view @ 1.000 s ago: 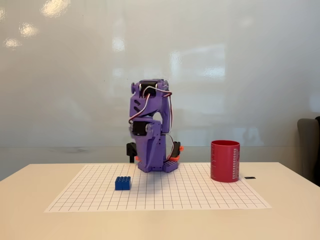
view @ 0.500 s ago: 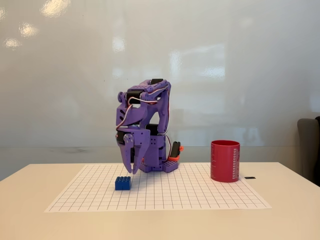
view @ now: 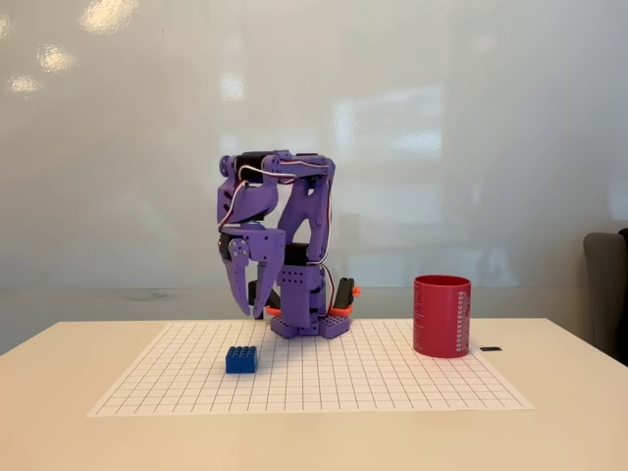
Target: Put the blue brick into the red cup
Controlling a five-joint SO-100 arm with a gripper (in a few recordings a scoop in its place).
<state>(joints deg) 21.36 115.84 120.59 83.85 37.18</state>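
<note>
Blue brick [view: 241, 359] sits apart below the parted hand [view: 251, 308].

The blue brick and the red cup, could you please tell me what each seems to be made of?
The blue brick looks like hard moulded plastic, glossy bright blue, with studs on top. The red cup has smooth, straight dark-red walls with fine white print down one side; that suggests plastic or coated metal, though the fixed view leaves it open.
</note>
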